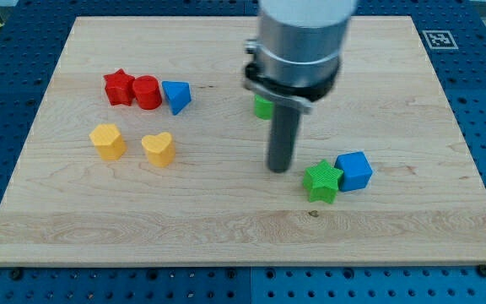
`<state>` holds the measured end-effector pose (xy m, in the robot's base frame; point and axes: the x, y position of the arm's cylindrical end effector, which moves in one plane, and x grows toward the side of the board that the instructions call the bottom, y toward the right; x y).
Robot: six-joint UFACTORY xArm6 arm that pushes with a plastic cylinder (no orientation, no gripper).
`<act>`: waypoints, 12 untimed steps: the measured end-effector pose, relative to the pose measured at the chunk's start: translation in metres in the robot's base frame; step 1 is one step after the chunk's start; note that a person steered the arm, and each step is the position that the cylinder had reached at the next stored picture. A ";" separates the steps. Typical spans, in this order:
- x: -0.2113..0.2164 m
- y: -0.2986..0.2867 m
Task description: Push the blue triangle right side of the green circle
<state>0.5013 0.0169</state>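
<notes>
The blue triangle [176, 95] lies at the upper left of the wooden board [226, 228], touching the right side of a red cylinder [148, 92]. A green block [263, 107], mostly hidden behind the arm, sits near the board's middle; its shape cannot be made out. My tip [278, 170] rests on the board below that green block and well to the right of the blue triangle, touching no block.
A red star [118, 87] sits left of the red cylinder. Two yellow blocks [108, 141] [159, 149] lie below them. A green star [322, 181] and a blue cube [354, 171] touch each other right of my tip.
</notes>
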 end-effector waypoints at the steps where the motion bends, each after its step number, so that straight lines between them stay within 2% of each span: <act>1: -0.025 -0.071; 2: -0.064 -0.136; 6: -0.135 -0.129; 9: -0.135 -0.067; 12: -0.128 0.042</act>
<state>0.3737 0.0590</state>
